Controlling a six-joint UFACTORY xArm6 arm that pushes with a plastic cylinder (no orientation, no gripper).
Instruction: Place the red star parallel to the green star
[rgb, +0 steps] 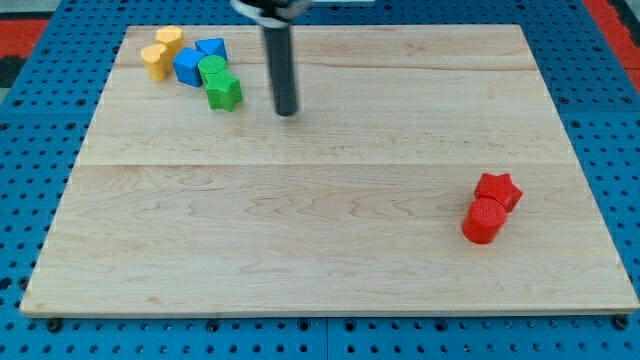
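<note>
- My tip (287, 112) is moving over the bench (330, 250) near the top-left corner, just to the view's right of the green star (225, 92) and apart from it.
- There is no hand on this rig to be released or clenched: the arm ends in a plain rod, and right now it pushes nothing.
- The red star (498, 189) sits near the right edge, toward the bottom-right corner, touching a red cylinder (485, 220) just below it.
- The green star lies at the lower end of a cluster: a green cylinder (212, 69), two blue blocks (197, 60) and two yellow blocks (160, 50).
- I judge the task is at the approach step; the red star looks untouched.
- Next, my tip must cross the bench to the red star and nudge it free of the red cylinder, then on until it lines up with the green one.
- No containers are on the bench.
</note>
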